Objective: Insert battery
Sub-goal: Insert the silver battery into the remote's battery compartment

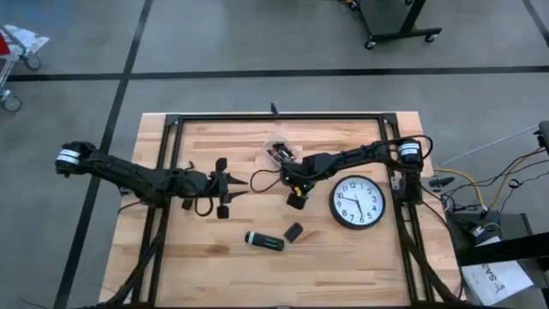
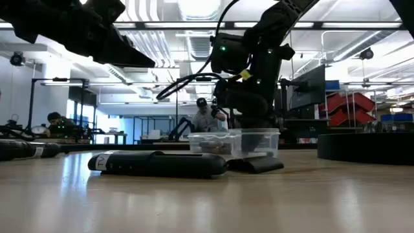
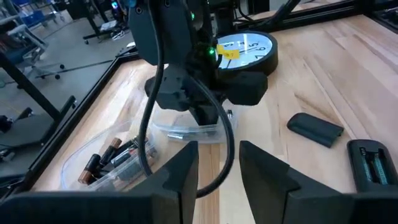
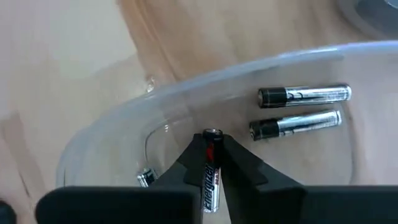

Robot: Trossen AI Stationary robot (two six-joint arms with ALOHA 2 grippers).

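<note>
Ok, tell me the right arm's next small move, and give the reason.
Probably lift straight up out of the clear container. The right tool is shut on a battery, with several more batteries lying loose below. The remote with its open battery bay waits nearer the table's front edge.

Pale, light-wood table [image 1: 343, 257] with visible plank seams, edged by a black frame [image 1: 283, 117]. Both arms are black; the right arm [image 1: 360, 156] carries white bands near its base, a small yellow tag and a green light. The clock [image 1: 358, 202] has a white face, black numerals and a black rim. The remote [image 1: 264, 241] and its loose cover [image 1: 293, 232] are black. The container [image 4: 186, 106] is clear plastic. The battery [image 4: 210, 177] is black and silver with red lettering.
</note>
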